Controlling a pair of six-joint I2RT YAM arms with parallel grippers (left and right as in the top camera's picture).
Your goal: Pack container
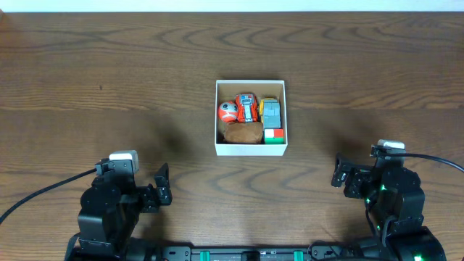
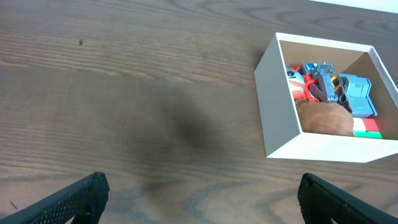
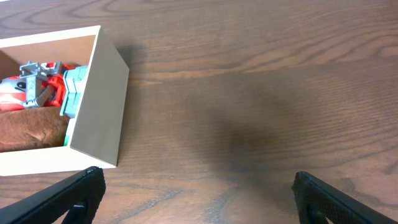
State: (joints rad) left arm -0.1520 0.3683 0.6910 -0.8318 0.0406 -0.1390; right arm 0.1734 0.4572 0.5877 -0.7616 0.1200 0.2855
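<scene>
Left gripper [image 1: 163,185] and right gripper [image 1: 338,172] both gape fully, holding nothing, well short of the container [image 1: 251,151] on either side. It sits mid-worktop [image 1: 87,72], mouth up, square, with no long axis. Toys [image 1: 246,110] fill it; likely done, so steer clear of its walls.

Left tool [image 1: 162,185] and right tool [image 1: 339,175] sit tucked back, well apart, pointing forward, jaws spread wide, gripping nothing.

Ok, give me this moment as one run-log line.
container: centre of table, toys inside | left gripper: open, empty, apart from container | right gripper: open, empty, apart from container
</scene>
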